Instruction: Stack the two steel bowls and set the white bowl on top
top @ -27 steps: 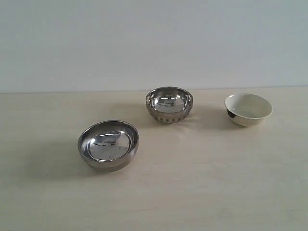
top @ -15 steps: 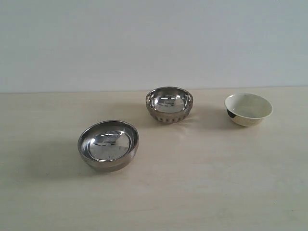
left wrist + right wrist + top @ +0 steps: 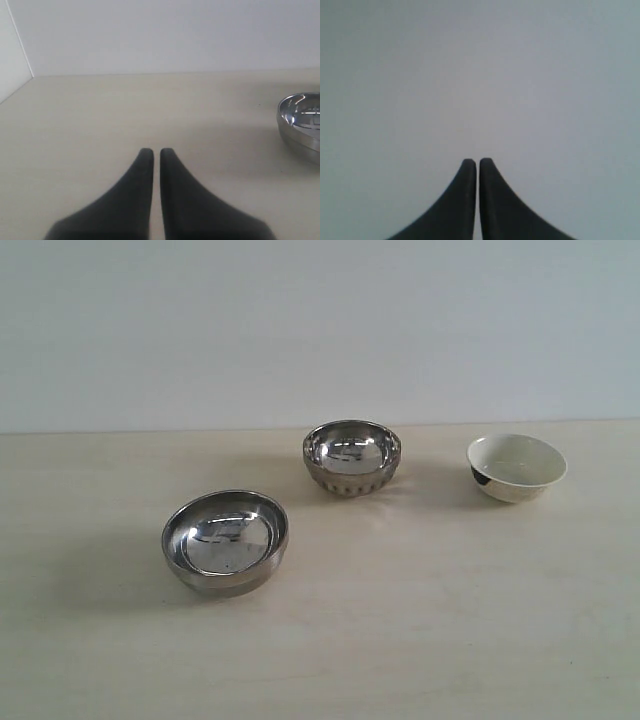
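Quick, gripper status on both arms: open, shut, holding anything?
Left gripper: closed, holding nothing.
Right gripper: closed, holding nothing.

Two steel bowls (image 3: 225,540) (image 3: 352,456), one white bowl (image 3: 516,467), two black hands (image 3: 155,151) (image 3: 478,161)

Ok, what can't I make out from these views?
Exterior view: neither arm is in frame, so where the grippers stand is unknown.
Left wrist view: past the left gripper, a steel bowl is cut by the frame edge; which one is unclear.
Right wrist view: beyond the right gripper only blank grey; no bowl.
White bowl: dark side patch too small to identify.
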You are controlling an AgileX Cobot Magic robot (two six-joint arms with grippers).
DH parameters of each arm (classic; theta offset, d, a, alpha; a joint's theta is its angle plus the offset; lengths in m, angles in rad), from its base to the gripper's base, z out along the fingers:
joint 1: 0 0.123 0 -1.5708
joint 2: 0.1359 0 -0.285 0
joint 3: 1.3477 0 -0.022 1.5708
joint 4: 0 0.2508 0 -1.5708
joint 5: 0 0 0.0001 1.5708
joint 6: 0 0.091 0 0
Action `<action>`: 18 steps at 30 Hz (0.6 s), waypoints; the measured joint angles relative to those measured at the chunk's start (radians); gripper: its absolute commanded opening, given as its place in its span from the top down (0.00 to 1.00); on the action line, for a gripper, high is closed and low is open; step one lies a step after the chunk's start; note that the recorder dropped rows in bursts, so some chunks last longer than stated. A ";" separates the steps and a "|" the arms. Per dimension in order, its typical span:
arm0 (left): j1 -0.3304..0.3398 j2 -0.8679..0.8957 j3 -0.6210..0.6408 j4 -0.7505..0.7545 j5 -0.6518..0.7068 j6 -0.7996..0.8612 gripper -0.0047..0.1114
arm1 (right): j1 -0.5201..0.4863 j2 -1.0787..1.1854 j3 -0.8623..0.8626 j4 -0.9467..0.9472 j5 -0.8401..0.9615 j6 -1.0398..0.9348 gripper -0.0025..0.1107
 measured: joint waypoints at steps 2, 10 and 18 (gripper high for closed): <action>0.000 0.000 0.000 0.000 0.000 0.000 0.92 | 0.000 0.059 -0.083 -0.024 0.038 0.000 0.96; 0.000 0.000 0.000 0.000 0.000 0.000 0.92 | 0.000 0.393 -0.389 -0.033 0.235 0.000 0.37; 0.000 0.000 0.000 0.000 0.000 0.000 0.92 | 0.000 0.705 -0.535 -0.033 0.451 0.000 0.14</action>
